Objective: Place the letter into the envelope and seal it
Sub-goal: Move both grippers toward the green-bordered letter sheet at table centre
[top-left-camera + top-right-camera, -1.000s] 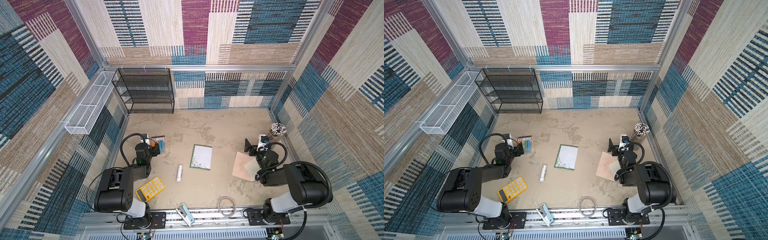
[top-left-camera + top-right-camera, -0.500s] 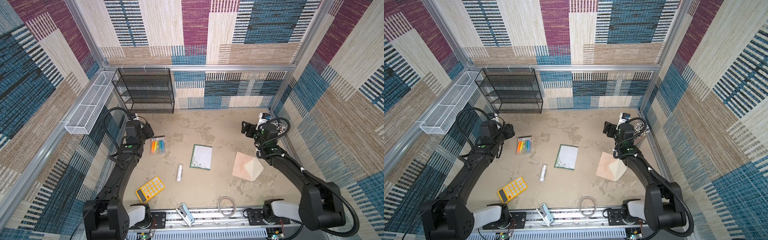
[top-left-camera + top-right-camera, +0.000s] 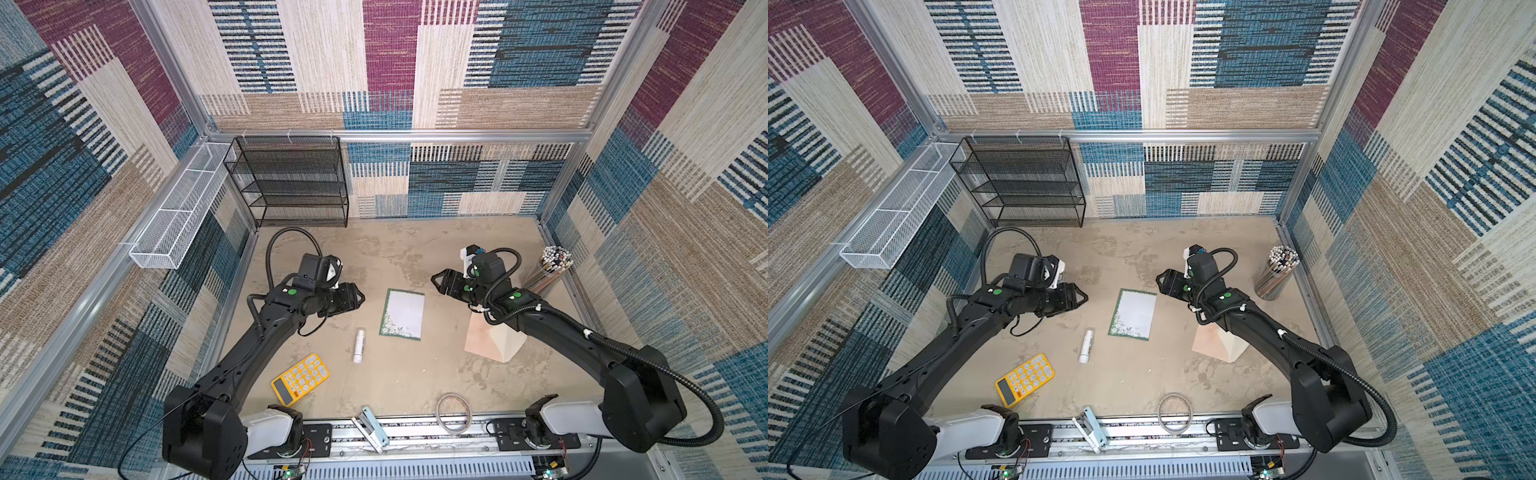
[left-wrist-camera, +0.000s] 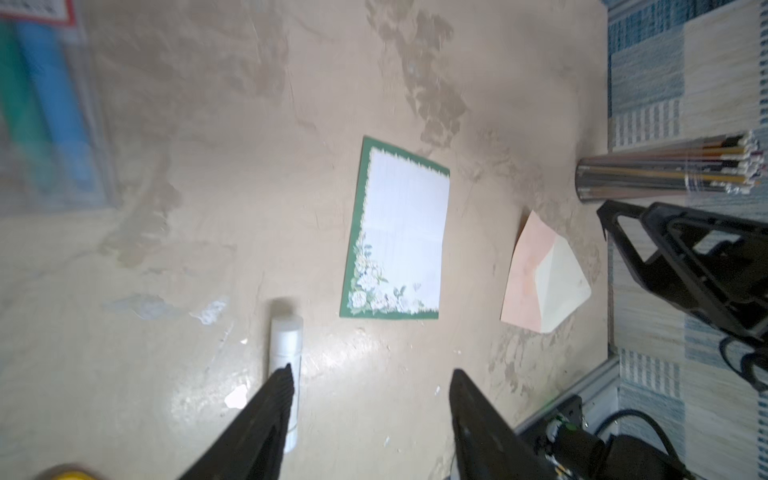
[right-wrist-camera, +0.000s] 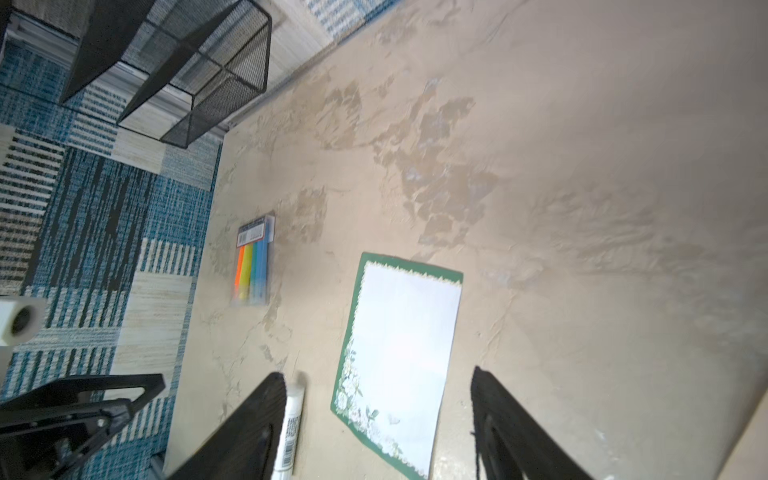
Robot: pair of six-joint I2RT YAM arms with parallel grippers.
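We see a matt paper letter (image 3: 402, 314) and envelope (image 3: 484, 343), a black metal-mesh rack (image 3: 291, 183), and a patchy, faintly glossy table (image 3: 415, 374).

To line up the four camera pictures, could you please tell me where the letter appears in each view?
In a top view: the letter lies flat mid-table.
In a top view: the letter lies mid-table, the envelope to its right.
Left wrist: the letter sits near the picture's middle.
Right wrist: the letter is close to the camera.
Shared landmark: the white tube beside its green long edge.
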